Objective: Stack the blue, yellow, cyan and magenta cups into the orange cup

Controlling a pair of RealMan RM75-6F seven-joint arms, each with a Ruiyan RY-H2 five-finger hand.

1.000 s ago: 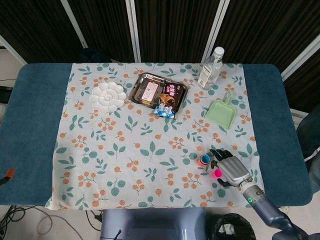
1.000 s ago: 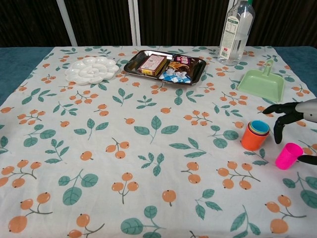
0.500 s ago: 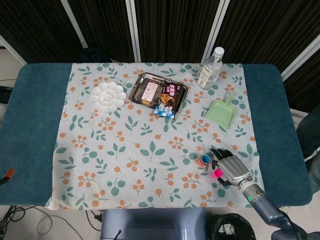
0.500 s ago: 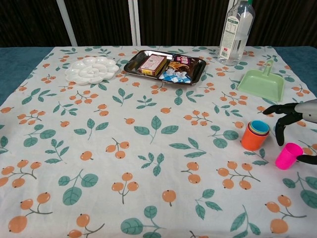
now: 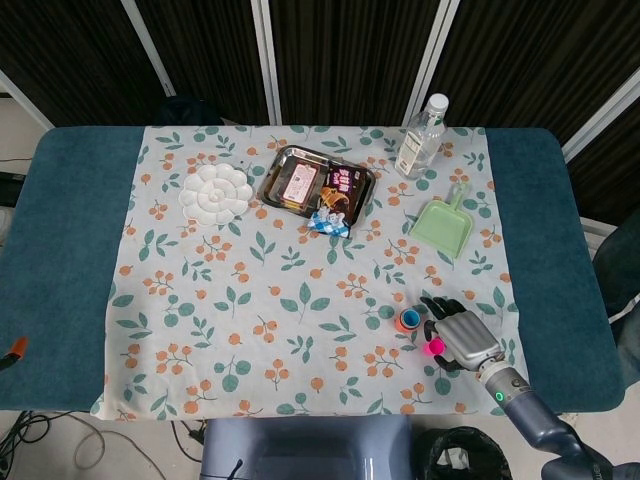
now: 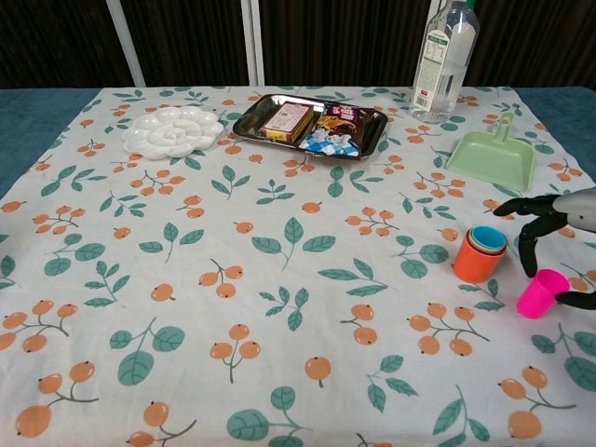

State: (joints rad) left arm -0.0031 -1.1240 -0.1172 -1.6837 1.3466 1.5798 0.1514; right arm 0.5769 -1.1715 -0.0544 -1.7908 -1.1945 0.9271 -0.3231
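Note:
The orange cup stands upright on the flowered cloth at the right, with the blue, yellow and cyan cups nested inside it; it also shows in the head view as the orange cup. The magenta cup stands upright just to its right and nearer the front edge, seen from the head as the magenta cup. My right hand arches over the magenta cup, fingers spread, one fingertip just above its rim and the thumb to its right. No firm hold shows. The right hand lies beside both cups. Only a fingertip of the left hand shows, at the left edge of the head view.
A clear bottle and a green dustpan stand behind the cups. A metal tray with snack packs and a white flower-shaped palette sit at the back. The table's front edge is close to the magenta cup.
My right hand's fingers have closed slightly over the magenta cup. Both cups stay where they were.

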